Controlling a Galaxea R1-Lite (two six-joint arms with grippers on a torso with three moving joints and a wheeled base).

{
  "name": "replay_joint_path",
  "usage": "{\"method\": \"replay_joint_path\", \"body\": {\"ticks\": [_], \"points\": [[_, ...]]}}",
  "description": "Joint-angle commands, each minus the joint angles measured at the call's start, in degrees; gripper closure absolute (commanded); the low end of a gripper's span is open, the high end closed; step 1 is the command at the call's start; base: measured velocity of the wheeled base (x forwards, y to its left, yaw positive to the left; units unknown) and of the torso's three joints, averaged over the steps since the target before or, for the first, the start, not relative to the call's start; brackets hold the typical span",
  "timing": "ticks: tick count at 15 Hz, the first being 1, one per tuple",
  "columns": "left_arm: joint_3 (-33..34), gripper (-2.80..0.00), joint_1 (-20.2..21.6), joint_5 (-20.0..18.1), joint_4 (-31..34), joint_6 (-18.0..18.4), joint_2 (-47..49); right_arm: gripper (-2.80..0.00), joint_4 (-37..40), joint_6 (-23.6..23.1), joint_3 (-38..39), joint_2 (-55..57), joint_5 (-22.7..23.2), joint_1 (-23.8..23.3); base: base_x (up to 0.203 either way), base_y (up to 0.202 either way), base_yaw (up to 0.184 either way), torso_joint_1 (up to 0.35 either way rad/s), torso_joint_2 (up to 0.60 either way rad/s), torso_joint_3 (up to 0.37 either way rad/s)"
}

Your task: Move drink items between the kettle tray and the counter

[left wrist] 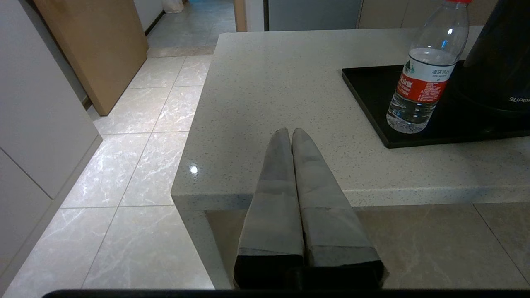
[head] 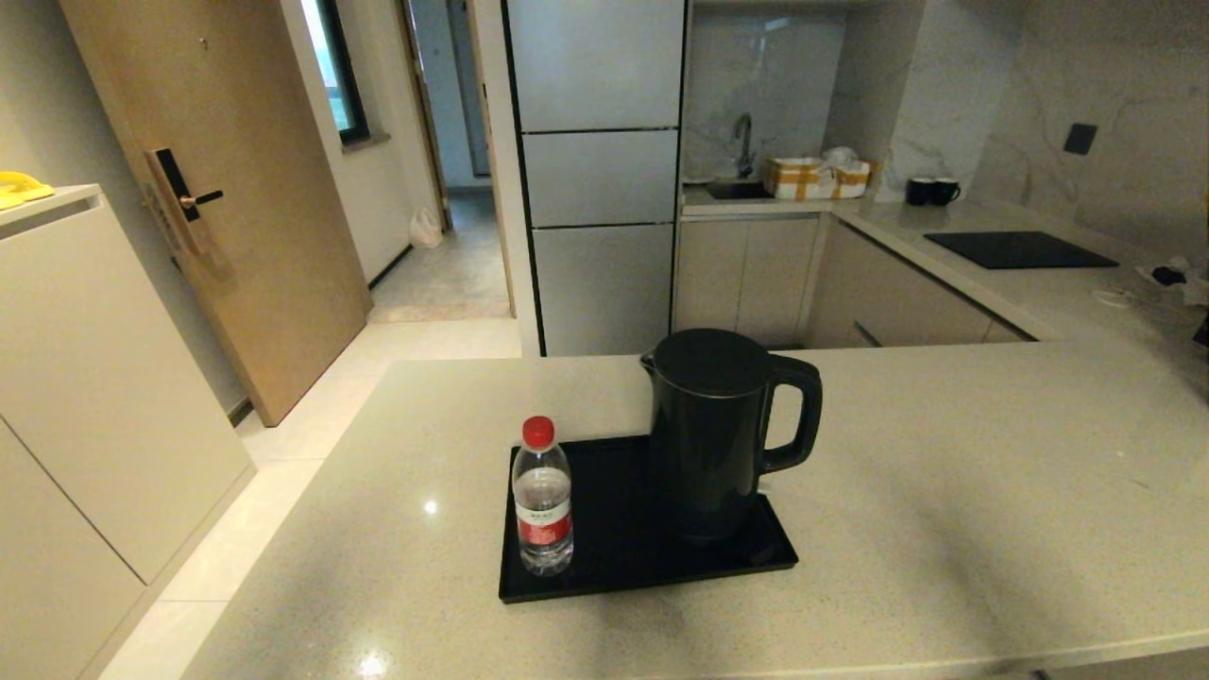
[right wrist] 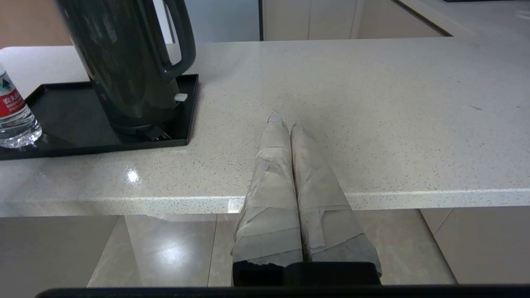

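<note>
Both grippers hang at the near counter [head: 945,491] edge, left gripper [left wrist: 290,134] and right gripper [right wrist: 283,124] pressed closed, empty. Centre frame, kettle [head: 713,430] and water bottle [head: 542,501] stand on the tray [head: 614,567].

Left tool [left wrist: 291,131]: two grey taped fingers [left wrist: 275,198] lying pressed together, gripping nothing, rising from the bottom centre of the frame and hanging at the desk's near edge. Desk [left wrist: 273,82]: beige speckled stone, filling the centre and right. Kettle tray [left wrist: 372,89]: glossy black, sitting at right of frame. Water bottle [left wrist: 426,70]: clear, red label, standing upright on the tray's near corner. Kettle [left wrist: 497,54]: dark, standing just beside the bottle at the far right edge. Floor [left wrist: 136,165]: pale marbled tiles, showing at left. Wooden door [left wrist: 99,45]: showing upper left.
</note>
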Motion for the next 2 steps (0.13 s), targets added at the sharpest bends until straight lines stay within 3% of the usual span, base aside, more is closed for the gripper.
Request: {"method": "replay_joint_path", "body": {"ticks": [1, 2], "points": [[0.0, 0.0, 0.0, 0.0, 0.0, 0.0, 0.1, 0.0, 0.0, 0.0, 0.1, 0.0, 0.0, 0.0, 0.0, 0.0, 0.0, 0.0, 0.0, 0.0], [0.0, 0.0, 0.0, 0.0, 0.0, 0.0, 0.1, 0.0, 0.0, 0.0, 0.1, 0.0, 0.0, 0.0, 0.0, 0.0, 0.0, 0.0, 0.0, 0.0]]}}
